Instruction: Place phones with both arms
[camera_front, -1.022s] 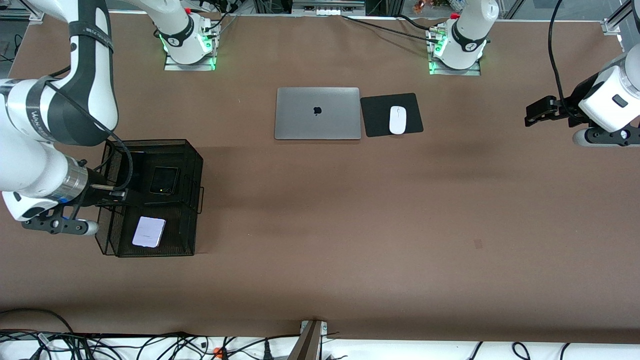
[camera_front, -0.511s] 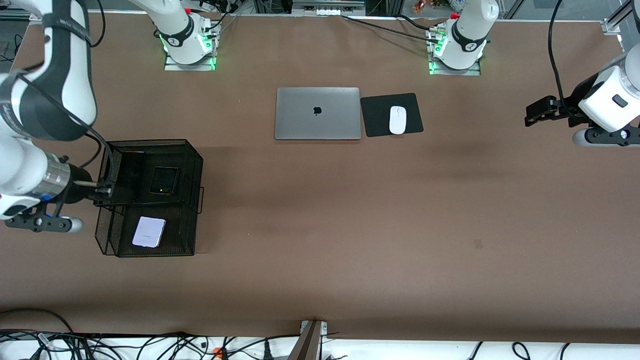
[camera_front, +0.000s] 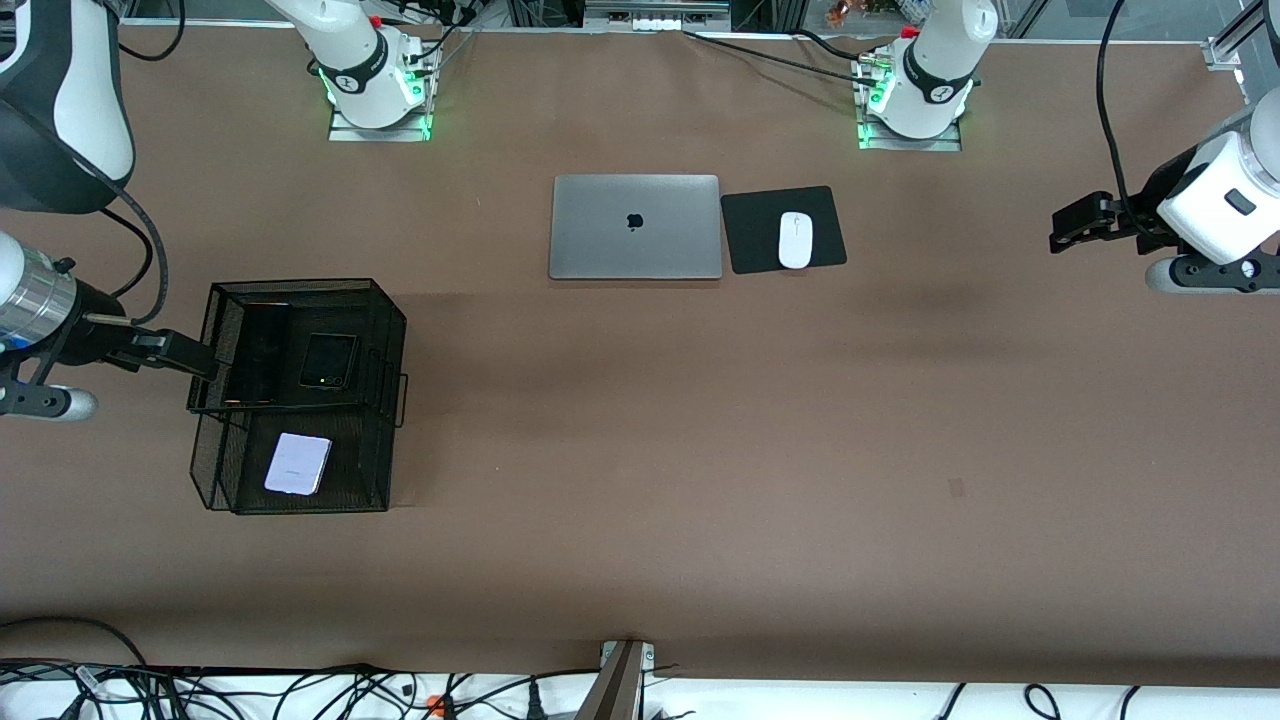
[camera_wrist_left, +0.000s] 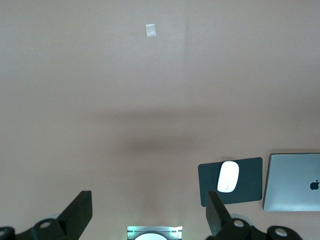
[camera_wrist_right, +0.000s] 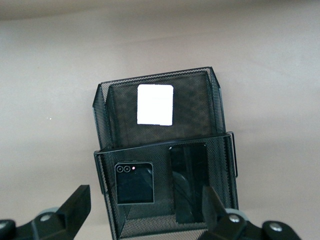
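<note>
**Count from my station**

I am counting three phones: a long black one (camera_front: 262, 352), a squarish black one (camera_front: 328, 360) and a pale one (camera_front: 298, 464). I am seeing one mesh basket (camera_front: 385, 330), one laptop (camera_front: 635, 227), one mouse (camera_front: 795, 240), one mouse pad (camera_front: 752, 235), and two arms, each carrying one gripper: left (camera_front: 1072, 225), right (camera_front: 185, 352).

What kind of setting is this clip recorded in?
Most likely a robotics lab staged as an office desk: two arm bases bolted to a brown table, loose cables along its edge, plus a closed laptop, a mouse on a pad, and a mesh organizer holding phones.
</note>
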